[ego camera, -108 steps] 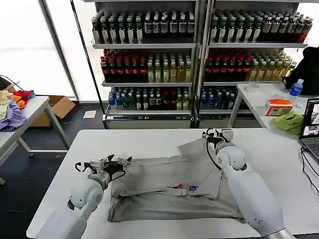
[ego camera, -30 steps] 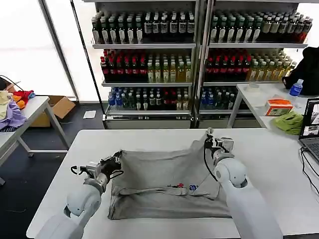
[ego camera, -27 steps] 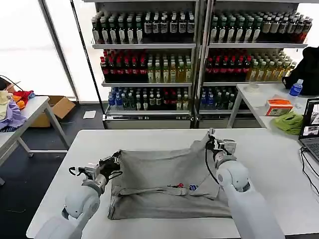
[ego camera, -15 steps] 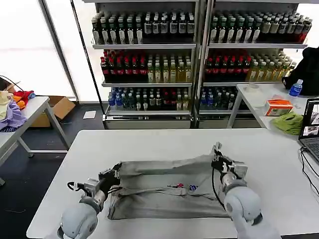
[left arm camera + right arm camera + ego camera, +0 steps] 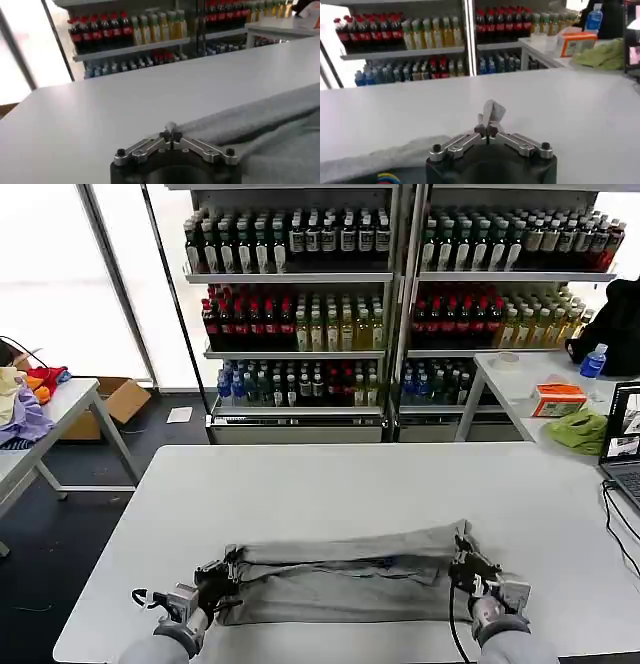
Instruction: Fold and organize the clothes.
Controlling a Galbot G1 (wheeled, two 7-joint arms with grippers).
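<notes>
One grey shirt (image 5: 345,574) of the clothes lies folded into a long narrow band near the table's front edge. My left gripper (image 5: 226,569) is shut on the shirt's left corner, low over the table; in the left wrist view the gripper (image 5: 171,135) pinches a tuft of grey cloth (image 5: 260,125). My right gripper (image 5: 462,559) is shut on the shirt's right corner; in the right wrist view the gripper (image 5: 486,131) holds a small peak of fabric (image 5: 493,110) above the fingertips. A colourful print (image 5: 387,178) peeks out beside it.
The white table (image 5: 350,484) stretches bare behind the shirt. Drink shelves (image 5: 400,294) stand beyond it. A side table at the right holds an orange box (image 5: 560,397), green cloth (image 5: 583,429) and a laptop (image 5: 625,434). Another table with clothes (image 5: 25,399) is at the left.
Both grippers have pulled the shirt's far edge toward the front of the table, folding it over itself into a narrow band. Both arms have drawn back.
</notes>
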